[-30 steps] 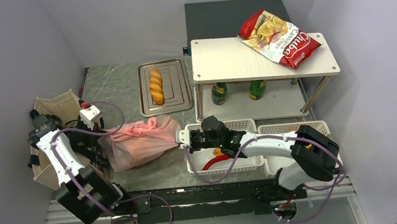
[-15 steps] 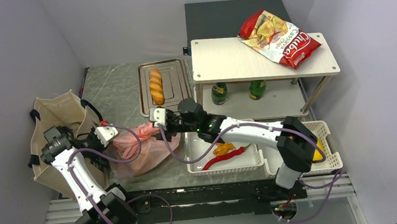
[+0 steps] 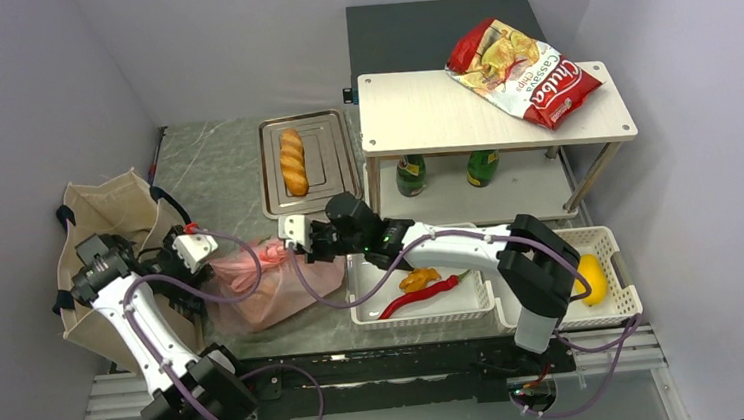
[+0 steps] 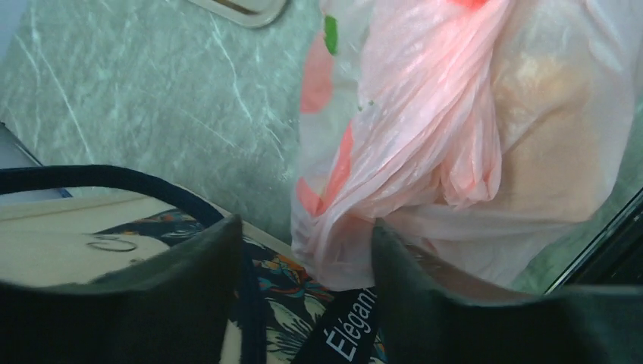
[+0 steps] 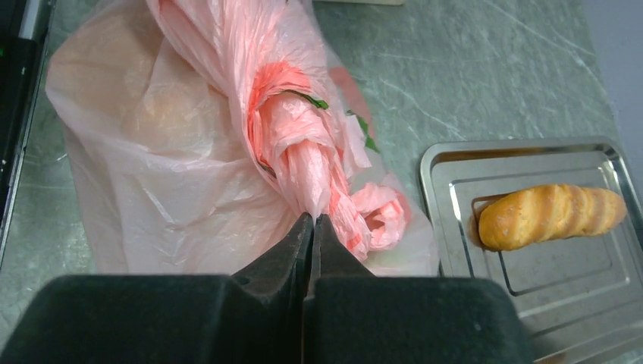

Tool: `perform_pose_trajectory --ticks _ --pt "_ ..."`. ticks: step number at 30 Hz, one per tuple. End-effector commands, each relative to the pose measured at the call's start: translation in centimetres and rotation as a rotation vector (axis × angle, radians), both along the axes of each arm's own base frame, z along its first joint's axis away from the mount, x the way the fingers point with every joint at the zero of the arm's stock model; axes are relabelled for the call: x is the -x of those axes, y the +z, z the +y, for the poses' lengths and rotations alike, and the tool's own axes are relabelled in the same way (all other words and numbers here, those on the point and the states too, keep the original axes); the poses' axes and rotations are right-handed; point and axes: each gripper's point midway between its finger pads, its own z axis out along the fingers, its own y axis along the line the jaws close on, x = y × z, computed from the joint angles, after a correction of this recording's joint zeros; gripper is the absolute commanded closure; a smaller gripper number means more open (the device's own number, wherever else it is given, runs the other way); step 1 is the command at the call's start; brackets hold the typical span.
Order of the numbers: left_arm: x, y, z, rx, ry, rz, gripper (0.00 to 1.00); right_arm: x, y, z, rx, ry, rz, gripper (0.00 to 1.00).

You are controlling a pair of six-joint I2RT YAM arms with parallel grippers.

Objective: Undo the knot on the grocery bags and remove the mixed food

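The beige tote [image 3: 97,207] is standing well to the left of the tray [image 3: 338,188], and I am judging the pink bag [image 3: 274,288] to be the job in hand. It is lying just on the near side of the tray, its long axis running roughly along the tray's near edge and its knotted neck [image 5: 303,144] pointing toward the tray's near left corner. My right gripper [image 5: 312,220] is pinching that neck, jaws closed on the plastic. My left gripper [image 4: 303,227] is gaping at the bag's end farthest from the tray, gripping nothing I can see. To do this well, I should be clamping the bag's body with the left and drawing one strand out gently, since thin film is liable to tear.
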Motion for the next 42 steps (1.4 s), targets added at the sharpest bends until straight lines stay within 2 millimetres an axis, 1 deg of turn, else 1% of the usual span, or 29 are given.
perform_pose_trajectory --ticks 1,2,3,4,6,8,11,13,15,16,18,20,22,23,26,28,31,34,35,37,40,42 --pt "-0.5 5.7 -3.3 0.035 -0.125 -0.211 0.19 -0.2 5.4 0.4 -0.165 0.003 -0.023 1.00" --pt "-0.4 6.6 -4.6 0.037 -0.156 -0.261 0.15 -0.2 5.8 0.8 -0.181 0.005 -0.010 1.00" --pt "-0.4 7.0 -5.5 0.036 -0.169 -0.293 0.13 -0.2 6.1 1.1 -0.194 0.007 0.009 1.00" --pt "-0.7 7.5 -6.1 0.021 -0.179 -0.332 0.13 -0.2 6.5 1.5 -0.208 0.008 0.025 1.00" --pt "-0.4 7.4 -7.7 -0.018 -0.235 -0.386 0.16 -0.2 7.1 2.1 -0.232 0.009 0.049 1.00" --pt "0.0 6.7 -8.8 -0.042 -0.289 -0.404 0.19 0.0 7.8 2.4 -0.257 0.019 0.060 1.00" --pt "-0.7 4.9 -9.3 -0.062 -0.305 -0.358 0.24 0.1 8.2 2.6 -0.269 0.032 0.060 1.00" --pt "-1.2 3.7 -9.1 -0.082 -0.321 -0.323 0.25 0.2 8.2 2.6 -0.269 0.035 0.062 1.00" --pt "-2.2 2.9 -9.0 -0.081 -0.305 -0.301 0.25 0.4 8.3 2.5 -0.271 0.042 0.062 1.00" --pt "-2.8 2.8 -8.8 -0.084 -0.287 -0.296 0.28 0.5 8.4 2.5 -0.273 0.044 0.060 1.00" --pt "-3.6 2.9 -8.5 -0.086 -0.254 -0.289 0.44 0.4 8.4 2.3 -0.269 0.039 0.053 1.00" --pt "-3.9 4.3 -8.5 -0.044 -0.214 -0.275 0.64 0.0 8.2 2.1 -0.259 0.021 0.040 1.00" --pt "-3.6 6.3 -8.7 0.005 -0.179 -0.256 0.75 -0.5 7.6 1.6 -0.240 -0.010 0.016 1.00" --pt "-3.3 6.8 -8.8 0.045 -0.145 -0.230 0.80 -0.8 7.1 1.3 -0.230 -0.027 0.004 1.00" --pt "-3.0 7.7 -8.0 0.107 -0.055 -0.213 0.91 -1.9 6.1 -0.1 -0.202 -0.066 -0.025 1.00" --pt "-3.4 7.7 -6.2 0.135 0.050 -0.205 1.00 -2.6 5.4 -1.0 -0.179 -0.085 -0.021 1.00" --pt "-4.2 8.4 -3.3 0.214 0.216 -0.179 1.00 -3.0 4.4 -2.3 -0.146 -0.094 -0.025 1.00" --pt "-4.8 9.3 -1.3 0.315 0.331 -0.125 0.91 -3.1 3.4 -3.3 -0.112 -0.093 -0.020 1.00" --pt "-5.0 9.9 -0.9 0.343 0.348 -0.114 0.90 -3.2 3.1 -3.7 -0.103 -0.095 -0.019 1.00" --pt "-5.4 10.3 -0.3 0.402 0.379 -0.071 0.91 -3.3 2.8 -4.5 -0.095 -0.099 -0.020 1.00" --pt "-5.8 11.6 0.6 0.474 0.423 -0.062 0.95 -3.6 3.4 -5.1 -0.104 -0.105 -0.024 1.00" --pt "-6.0 12.9 0.9 0.526 0.434 -0.082 0.98 -3.7 3.7 -5.3 -0.112 -0.110 -0.026 1.00"
